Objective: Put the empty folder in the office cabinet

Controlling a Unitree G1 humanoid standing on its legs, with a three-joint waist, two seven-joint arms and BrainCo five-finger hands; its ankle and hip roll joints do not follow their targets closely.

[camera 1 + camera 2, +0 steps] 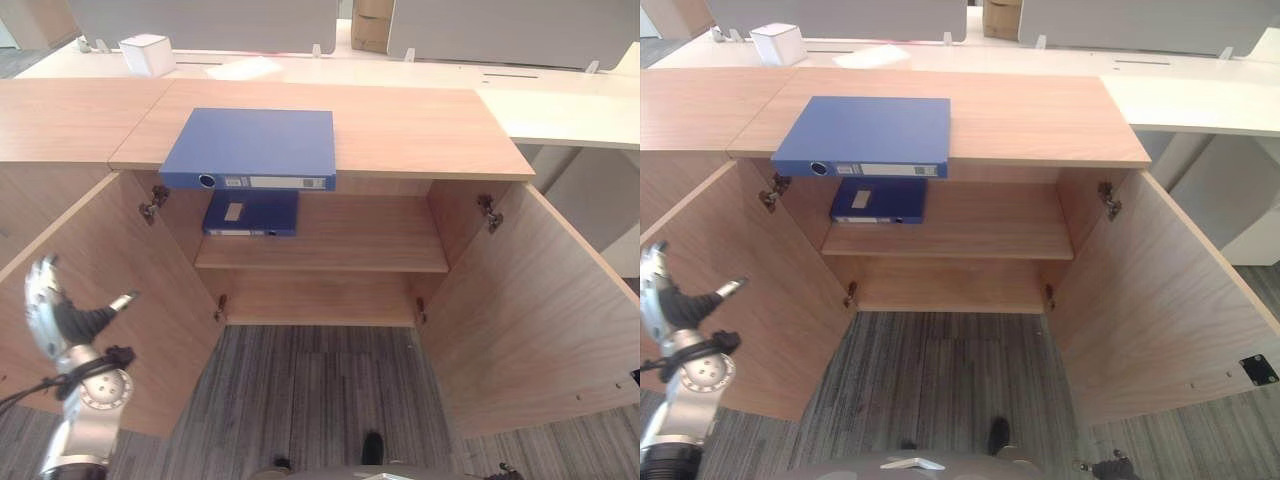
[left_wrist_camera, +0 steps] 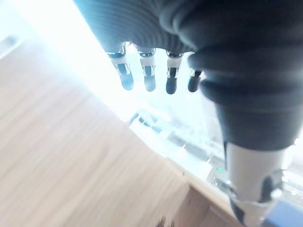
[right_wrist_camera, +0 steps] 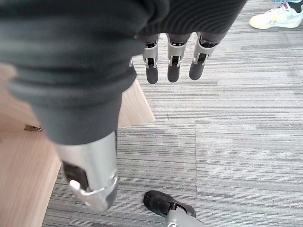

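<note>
Grey striped carpet [image 1: 320, 390], white desks [image 1: 560, 100]

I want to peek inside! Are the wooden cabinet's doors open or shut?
Open. Both doors of the wooden cabinet swing wide, so its shelf and a blue folder on it show.

An office, clearly — blue lever-arch binders [image 1: 250, 148] on and inside an open wooden cabinet [image 1: 330, 235], white desks [image 1: 560, 100] with grey partition screens [image 1: 505, 30] behind it — grey carpet tiles [image 1: 310, 400] before it.

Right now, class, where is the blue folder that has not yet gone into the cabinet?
In the left eye view, the blue folder lies flat on the cabinet top, towards its left, spine at the front edge, directly above a second blue folder on the upper shelf.
</note>
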